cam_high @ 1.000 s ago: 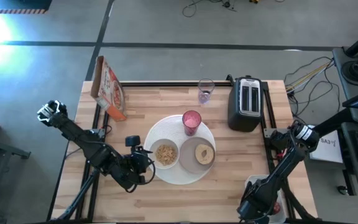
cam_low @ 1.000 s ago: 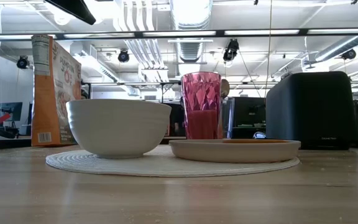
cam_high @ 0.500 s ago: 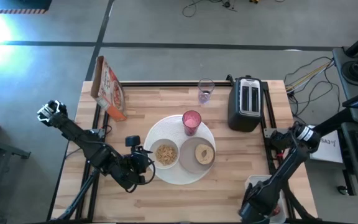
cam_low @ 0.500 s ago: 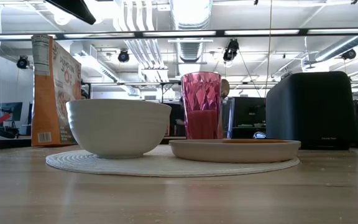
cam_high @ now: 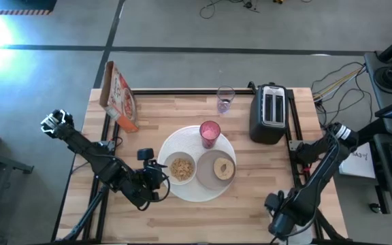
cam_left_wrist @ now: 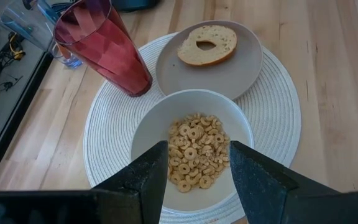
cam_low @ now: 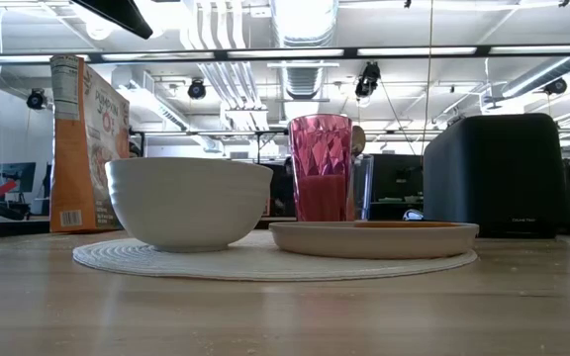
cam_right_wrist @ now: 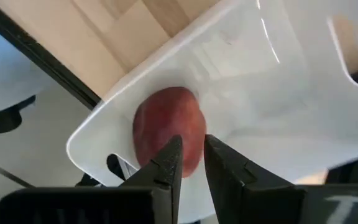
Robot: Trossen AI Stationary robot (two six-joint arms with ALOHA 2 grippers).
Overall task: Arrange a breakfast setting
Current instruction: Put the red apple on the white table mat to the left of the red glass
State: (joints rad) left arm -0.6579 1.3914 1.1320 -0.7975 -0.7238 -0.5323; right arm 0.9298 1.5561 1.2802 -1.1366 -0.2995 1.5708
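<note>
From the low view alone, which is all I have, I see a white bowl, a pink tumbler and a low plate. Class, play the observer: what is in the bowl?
Observer: Ring-shaped cereal fills the small white bowl. The left gripper hovers open above it.
Operator: And on the plate?
Observer: A bagel half lies on the small grey plate.
Operator: Where is the apple?
Observer: The red apple lies in a white bin on the table's front right corner, with the right gripper close over it.
</note>
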